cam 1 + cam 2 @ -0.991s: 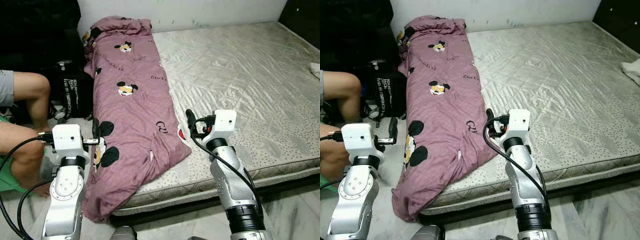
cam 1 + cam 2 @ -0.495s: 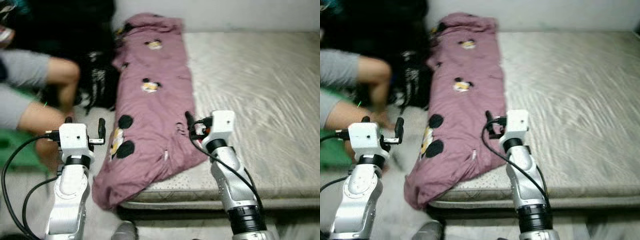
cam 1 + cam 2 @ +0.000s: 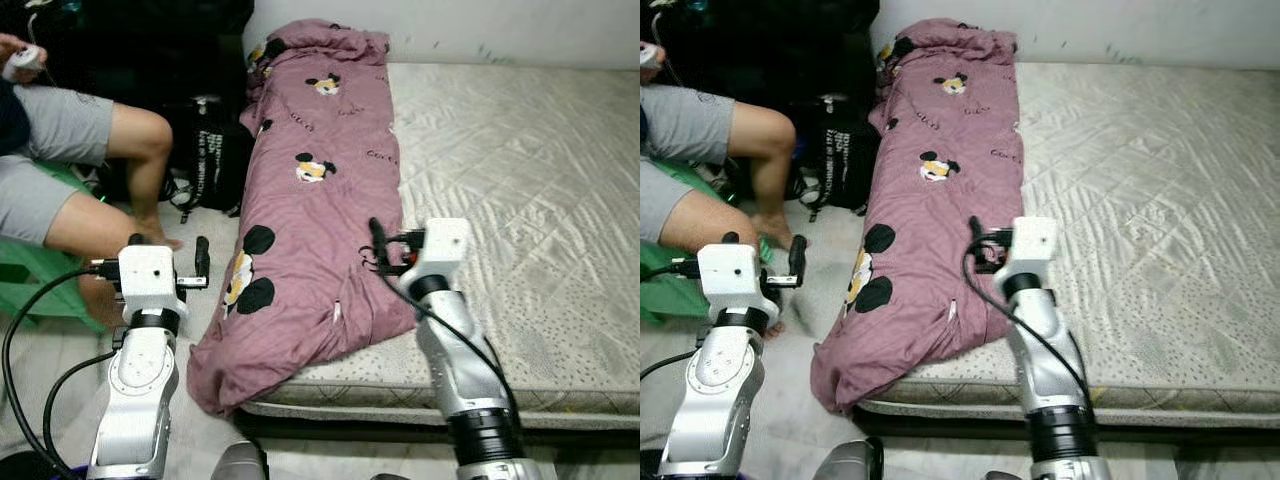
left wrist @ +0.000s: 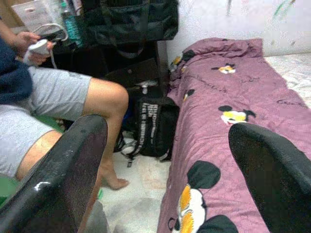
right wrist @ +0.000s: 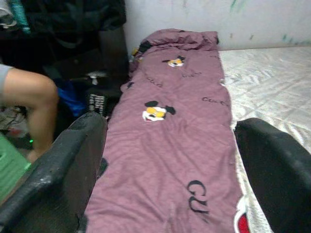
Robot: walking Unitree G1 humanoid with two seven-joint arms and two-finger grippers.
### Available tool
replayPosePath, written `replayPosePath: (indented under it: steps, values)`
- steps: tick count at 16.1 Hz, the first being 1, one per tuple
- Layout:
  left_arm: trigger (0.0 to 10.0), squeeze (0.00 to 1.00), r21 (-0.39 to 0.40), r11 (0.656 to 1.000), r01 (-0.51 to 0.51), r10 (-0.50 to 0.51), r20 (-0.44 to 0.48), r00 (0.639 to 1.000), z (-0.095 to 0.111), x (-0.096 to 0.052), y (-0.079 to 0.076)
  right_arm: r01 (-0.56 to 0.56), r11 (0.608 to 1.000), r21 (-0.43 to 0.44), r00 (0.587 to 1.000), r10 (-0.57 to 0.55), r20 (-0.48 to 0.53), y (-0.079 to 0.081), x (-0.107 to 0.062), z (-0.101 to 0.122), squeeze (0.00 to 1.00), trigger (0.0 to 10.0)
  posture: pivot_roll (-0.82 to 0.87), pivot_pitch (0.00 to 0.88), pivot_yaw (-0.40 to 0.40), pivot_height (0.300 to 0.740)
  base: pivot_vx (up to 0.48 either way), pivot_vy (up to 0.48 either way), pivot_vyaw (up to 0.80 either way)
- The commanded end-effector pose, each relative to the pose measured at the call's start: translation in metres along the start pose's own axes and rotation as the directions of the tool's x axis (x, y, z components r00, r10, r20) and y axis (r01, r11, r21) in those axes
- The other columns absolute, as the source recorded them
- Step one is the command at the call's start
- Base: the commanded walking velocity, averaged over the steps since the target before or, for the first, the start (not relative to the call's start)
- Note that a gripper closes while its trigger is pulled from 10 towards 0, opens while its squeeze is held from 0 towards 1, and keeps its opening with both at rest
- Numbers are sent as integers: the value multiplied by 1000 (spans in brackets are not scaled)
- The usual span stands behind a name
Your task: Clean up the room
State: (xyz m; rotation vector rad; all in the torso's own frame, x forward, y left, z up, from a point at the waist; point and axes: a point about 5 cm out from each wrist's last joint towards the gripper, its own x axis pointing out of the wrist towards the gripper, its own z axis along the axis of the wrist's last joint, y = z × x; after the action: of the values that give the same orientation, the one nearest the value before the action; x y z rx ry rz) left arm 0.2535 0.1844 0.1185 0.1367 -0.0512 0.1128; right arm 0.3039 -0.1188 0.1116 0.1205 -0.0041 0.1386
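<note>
You have barely begun: the purple blanket (image 3: 310, 200) with its cartoon-mouse print lies bunched in a long strip down one side of the bed (image 3: 520, 170), its near end spilling over the mattress edge toward the floor. By the look of it nothing is folded or straightened yet, so essentially the whole tidy-up is still ahead of you.

Your right end effector (image 3: 376, 240) hovers over the near part of the blanket, by the fabric's edge where it meets the bare mattress. In its wrist view the two black fingers (image 5: 58, 165) stand wide apart with nothing between them, and the blanket stretches ahead of them toward the wall.

Your left end effector (image 3: 203, 256) hangs out past the bed's side, above the floor, with the blanket's drooping edge just beside it on its inner side. Its fingers (image 4: 63, 174) are also spread and empty.

Mind the seated person (image 3: 90, 170) close on the outer side of your left end effector, and the black bag (image 3: 210, 165) on the floor ahead of it, against the bed.
</note>
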Motion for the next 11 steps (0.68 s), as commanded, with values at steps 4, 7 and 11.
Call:
replayPosePath:
  steps: [4,7,11]
  values:
    - [10000,0,19,1000,-7,7,-3,1000,-1,2,1,5,1000,8,1000,-5,4,-2,1,3,0,10000,72,70,-19,726,0,0,0]
    - [10000,0,20,1000,-7,7,-3,1000,-1,2,1,3,1000,9,1000,-3,4,-2,2,2,0,10000,72,71,-20,686,0,0,0]
    - [10000,0,21,1000,-8,8,9,1000,2,4,-1,0,1000,9,1000,0,3,-2,2,2,0,10000,71,71,-21,636,0,0,0]
